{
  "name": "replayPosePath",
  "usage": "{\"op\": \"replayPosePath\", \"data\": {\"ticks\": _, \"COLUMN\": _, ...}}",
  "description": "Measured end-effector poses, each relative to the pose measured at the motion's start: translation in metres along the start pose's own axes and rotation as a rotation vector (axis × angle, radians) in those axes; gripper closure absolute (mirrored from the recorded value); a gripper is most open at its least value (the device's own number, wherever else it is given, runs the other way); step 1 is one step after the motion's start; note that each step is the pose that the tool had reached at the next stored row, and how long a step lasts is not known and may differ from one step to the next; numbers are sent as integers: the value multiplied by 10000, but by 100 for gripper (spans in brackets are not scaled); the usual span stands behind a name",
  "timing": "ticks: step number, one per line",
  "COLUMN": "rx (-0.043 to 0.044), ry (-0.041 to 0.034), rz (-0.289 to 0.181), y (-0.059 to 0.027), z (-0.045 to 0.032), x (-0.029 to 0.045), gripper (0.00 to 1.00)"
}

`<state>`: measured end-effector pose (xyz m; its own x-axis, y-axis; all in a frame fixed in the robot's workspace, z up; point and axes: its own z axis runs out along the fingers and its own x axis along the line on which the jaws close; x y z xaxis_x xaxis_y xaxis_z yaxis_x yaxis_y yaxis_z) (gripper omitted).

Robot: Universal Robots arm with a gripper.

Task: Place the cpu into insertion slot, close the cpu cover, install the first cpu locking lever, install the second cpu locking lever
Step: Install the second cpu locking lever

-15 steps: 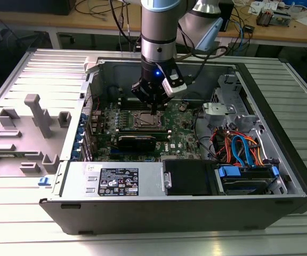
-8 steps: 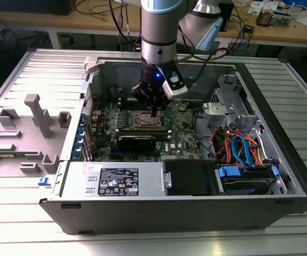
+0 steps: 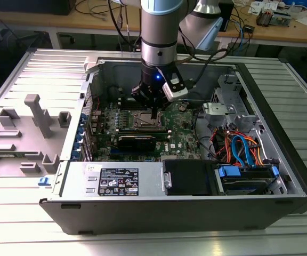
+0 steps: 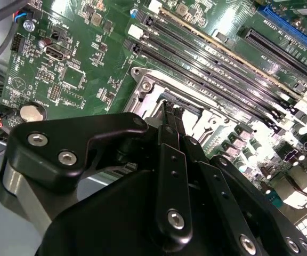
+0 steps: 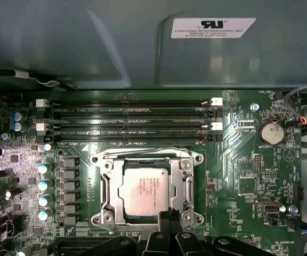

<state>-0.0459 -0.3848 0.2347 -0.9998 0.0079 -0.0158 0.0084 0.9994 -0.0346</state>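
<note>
The cpu (image 5: 143, 189), a dull silver square, lies flat in the insertion slot (image 5: 103, 217) on the green board. The cpu cover (image 5: 183, 181) lies down around it as a metal frame. A thin wire lever (image 5: 143, 151) runs along the socket edge nearest the memory slots. My gripper (image 5: 170, 216) is shut, its two black fingertips pressed together at the socket edge opposite those slots, touching or just above the frame. In the second wrist view the gripper (image 4: 170, 109) tips meet at the socket's metal rim (image 4: 148, 88). In the exterior view the gripper (image 3: 153, 114) hangs straight down over the socket (image 3: 142, 121).
Long black memory slots (image 5: 127, 114) run beside the socket, with the grey chassis wall (image 5: 116, 48) behind. A coin battery (image 5: 272, 132) sits on the board. Cables and drive bays (image 3: 239, 152) crowd the exterior view's right; a power supply (image 3: 116, 181) lies along the case front.
</note>
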Motion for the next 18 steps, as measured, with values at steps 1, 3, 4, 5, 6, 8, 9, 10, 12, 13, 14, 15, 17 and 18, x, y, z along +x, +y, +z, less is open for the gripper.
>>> {"op": "replayPosePath", "data": {"ticks": 1, "rx": 0, "ry": 0, "rz": 0, "y": -1, "z": -5, "x": 0, "gripper": 89}}
{"op": "replayPosePath", "data": {"ticks": 3, "rx": 1, "ry": 0, "rz": -1, "y": -2, "z": -21, "x": 0, "gripper": 89}}
{"op": "replayPosePath", "data": {"ticks": 4, "rx": 0, "ry": 0, "rz": 0, "y": -3, "z": -31, "x": -1, "gripper": 89}}
{"op": "replayPosePath", "data": {"ticks": 5, "rx": 0, "ry": -1, "rz": 0, "y": -4, "z": -44, "x": -1, "gripper": 89}}
{"op": "replayPosePath", "data": {"ticks": 6, "rx": 0, "ry": 0, "rz": 0, "y": -4, "z": -55, "x": -1, "gripper": 89}}
{"op": "replayPosePath", "data": {"ticks": 8, "rx": 0, "ry": 0, "rz": 0, "y": -5, "z": -73, "x": -1, "gripper": 89}}
{"op": "replayPosePath", "data": {"ticks": 9, "rx": -1, "ry": -1, "rz": 0, "y": -5, "z": -78, "x": -1, "gripper": 89}}
{"op": "replayPosePath", "data": {"ticks": 10, "rx": -2, "ry": -1, "rz": -1, "y": -8, "z": -78, "x": -2, "gripper": 89}}
{"op": "replayPosePath", "data": {"ticks": 12, "rx": 0, "ry": -1, "rz": -2, "y": -23, "z": -78, "x": -2, "gripper": 89}}
{"op": "replayPosePath", "data": {"ticks": 13, "rx": 0, "ry": 0, "rz": -1, "y": -38, "z": -78, "x": -2, "gripper": 89}}
{"op": "replayPosePath", "data": {"ticks": 14, "rx": 0, "ry": 0, "rz": 0, "y": -56, "z": -77, "x": -2, "gripper": 89}}
{"op": "replayPosePath", "data": {"ticks": 15, "rx": 0, "ry": 0, "rz": 0, "y": -74, "z": -76, "x": -2, "gripper": 89}}
{"op": "replayPosePath", "data": {"ticks": 17, "rx": 0, "ry": 0, "rz": -1, "y": -104, "z": -75, "x": -2, "gripper": 89}}
{"op": "replayPosePath", "data": {"ticks": 18, "rx": 0, "ry": 0, "rz": -1, "y": -121, "z": -75, "x": -2, "gripper": 89}}
